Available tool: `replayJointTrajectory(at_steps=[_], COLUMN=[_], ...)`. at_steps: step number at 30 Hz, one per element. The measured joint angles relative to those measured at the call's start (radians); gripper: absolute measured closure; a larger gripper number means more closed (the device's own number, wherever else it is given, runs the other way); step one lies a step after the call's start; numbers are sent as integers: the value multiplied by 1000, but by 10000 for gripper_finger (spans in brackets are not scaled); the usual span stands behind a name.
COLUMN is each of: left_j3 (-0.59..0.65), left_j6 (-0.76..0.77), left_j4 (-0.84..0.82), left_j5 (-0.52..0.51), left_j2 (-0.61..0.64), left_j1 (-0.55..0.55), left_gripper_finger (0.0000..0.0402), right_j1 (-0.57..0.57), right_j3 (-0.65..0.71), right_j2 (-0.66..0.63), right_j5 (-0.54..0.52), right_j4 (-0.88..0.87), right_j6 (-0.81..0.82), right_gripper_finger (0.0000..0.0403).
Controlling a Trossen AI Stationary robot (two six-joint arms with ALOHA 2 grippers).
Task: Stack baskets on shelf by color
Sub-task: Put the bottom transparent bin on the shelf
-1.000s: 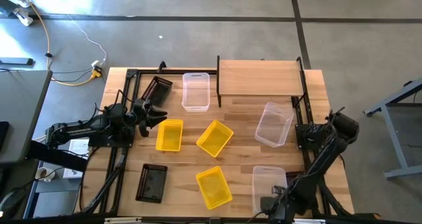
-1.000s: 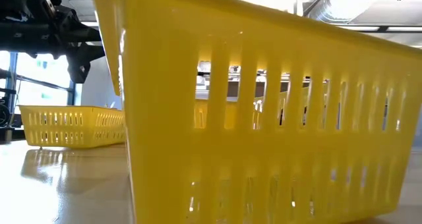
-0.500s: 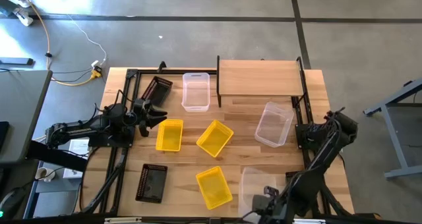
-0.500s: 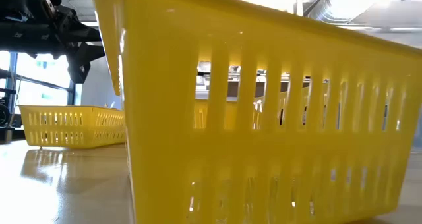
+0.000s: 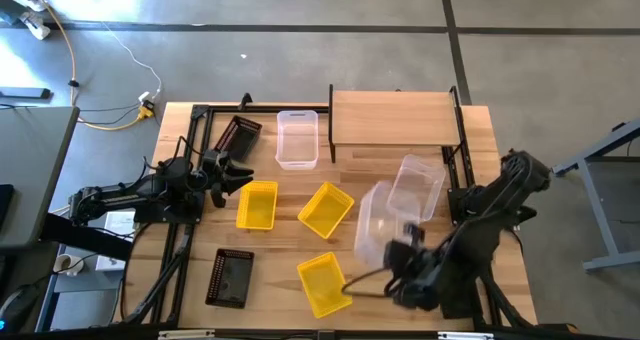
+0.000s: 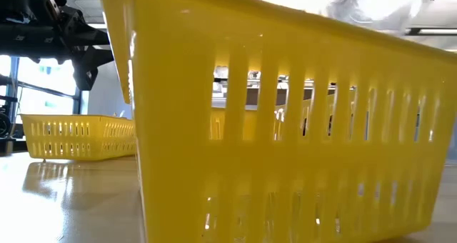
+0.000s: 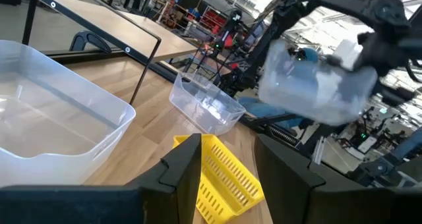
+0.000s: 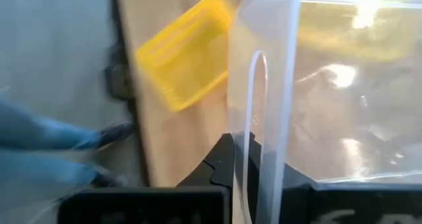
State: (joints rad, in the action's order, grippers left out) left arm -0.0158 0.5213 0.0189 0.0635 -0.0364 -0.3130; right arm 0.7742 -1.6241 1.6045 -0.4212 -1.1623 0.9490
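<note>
My right gripper (image 5: 405, 255) is shut on a clear basket (image 5: 375, 223) held above the table's near middle; the left wrist view shows that basket (image 7: 315, 85) in the air. Two more clear baskets (image 5: 297, 138) (image 5: 415, 187) rest on their bottoms on the table. Three yellow baskets (image 5: 257, 204) (image 5: 326, 209) (image 5: 323, 283) and three black mesh ones (image 5: 238, 135) (image 5: 230, 277) also lie there. The shelf (image 5: 393, 117) stands at the far edge. My left gripper (image 5: 240, 177) is open, just left of a yellow basket, touching nothing. My right gripper pinches one side wall of the clear basket near its rim (image 8: 267, 138), one finger (image 8: 224, 159) on either face of the wall. The fingers come from the table's near side. The basket is lifted clear of the table and tilted.
The shelf top (image 5: 393, 117) carries nothing. Black frame rails run along the table's left side (image 5: 185, 210) and right side (image 5: 462, 180). In the low view a yellow basket (image 6: 285, 129) fills most of the picture. A black mesh basket lies at the near right corner (image 5: 400, 310).
My right gripper has risen with the clear basket and carried it from the near right part of the table toward the far edge and a little left. The basket has come off the table and tipped. The left arm has kept still.
</note>
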Motion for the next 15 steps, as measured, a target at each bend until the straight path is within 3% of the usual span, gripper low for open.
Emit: replayJointTrajectory(at_steps=[9, 15], left_j3=[0, 0], left_j6=[1, 34], left_j4=[0, 0], left_j5=[-3, -33], left_j2=[0, 0], left_j1=[0, 0], left_gripper_finger=[271, 271], right_j1=[-83, -195], right_j3=[0, 1], right_j2=[-199, -326], right_j5=[-207, -268], right_j4=[-272, -407], right_j6=[-163, -340], right_gripper_finger=[403, 403])
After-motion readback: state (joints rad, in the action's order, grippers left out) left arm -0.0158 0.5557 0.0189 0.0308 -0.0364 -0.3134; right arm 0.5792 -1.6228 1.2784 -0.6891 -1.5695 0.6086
